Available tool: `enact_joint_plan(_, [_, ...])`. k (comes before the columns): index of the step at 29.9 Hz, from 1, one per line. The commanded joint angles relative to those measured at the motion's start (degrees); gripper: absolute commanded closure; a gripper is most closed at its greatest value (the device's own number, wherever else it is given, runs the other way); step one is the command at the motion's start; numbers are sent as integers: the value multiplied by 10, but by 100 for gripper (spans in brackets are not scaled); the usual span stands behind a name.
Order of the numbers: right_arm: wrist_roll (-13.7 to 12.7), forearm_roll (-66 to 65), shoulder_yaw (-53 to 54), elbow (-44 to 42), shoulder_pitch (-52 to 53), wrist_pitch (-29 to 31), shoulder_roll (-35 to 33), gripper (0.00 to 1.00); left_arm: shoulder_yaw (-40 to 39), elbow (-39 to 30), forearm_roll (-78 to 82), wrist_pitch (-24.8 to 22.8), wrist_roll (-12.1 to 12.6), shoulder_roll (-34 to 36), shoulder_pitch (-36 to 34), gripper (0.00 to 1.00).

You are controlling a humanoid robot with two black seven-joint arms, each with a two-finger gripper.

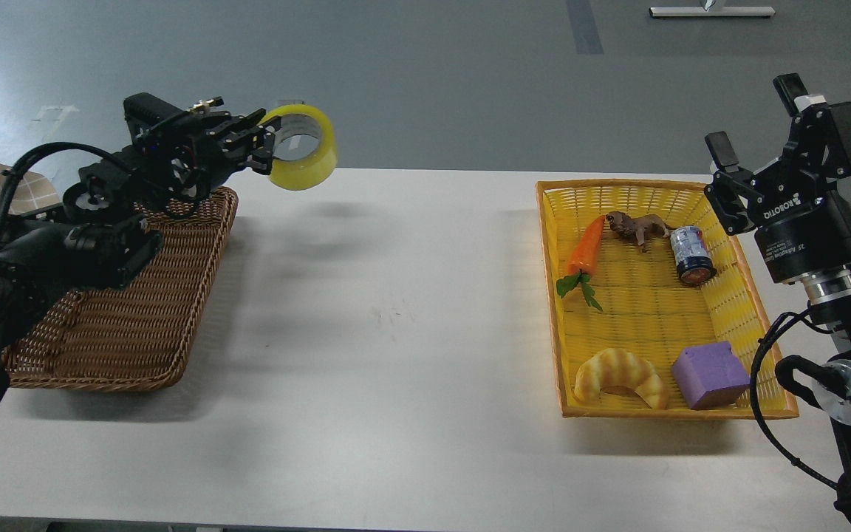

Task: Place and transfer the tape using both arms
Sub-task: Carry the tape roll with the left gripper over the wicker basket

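Observation:
The tape (pixel 306 151), a wide yellow roll with a grey-white core, hangs in the air above the table's far edge, just right of the brown wicker basket (pixel 122 325). My left gripper (pixel 267 140) is shut on the roll's left wall, one finger inside the core. The left arm reaches over the basket. My right gripper (pixel 756 125) is open and empty, raised at the right beside the yellow basket (pixel 557 295).
The yellow basket holds a carrot (pixel 585 255), a brown toy animal (pixel 638 225), a small can (pixel 691 255), a striped croissant (pixel 621 377) and a purple block (pixel 710 374). The white table (pixel 396 355) lies between the two baskets.

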Motion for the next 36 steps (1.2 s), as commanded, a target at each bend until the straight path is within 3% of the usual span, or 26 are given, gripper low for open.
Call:
enact_joint_plan(1, [0, -1, -1, 0, 2, 0, 0, 1, 1, 0, -24, 0, 0, 52, 9, 88])
enact_joint_plan(7, [0, -5, -2, -1, 0, 0, 2, 1, 0, 0, -39, 1, 0, 114, 68, 87])
enact_joint_plan(12, [0, -27, -4, -6, -1, 0, 6, 1, 1, -1, -77, 36, 0, 144, 120, 86])
enact_joint_plan(25, [0, -30, -6, -9, -1, 0, 8, 1, -2, -7, -86, 79, 0, 145, 156, 82])
enact_joint_plan(29, [0, -30, -6, -10, -2, 0, 8, 1, -1, -7, -93, 81, 0, 140, 156, 75])
enact_joint_plan(36, [0, -30, -5, -15, -1, 0, 7, 1, 0, -7, -93, 81, 0, 136, 176, 72])
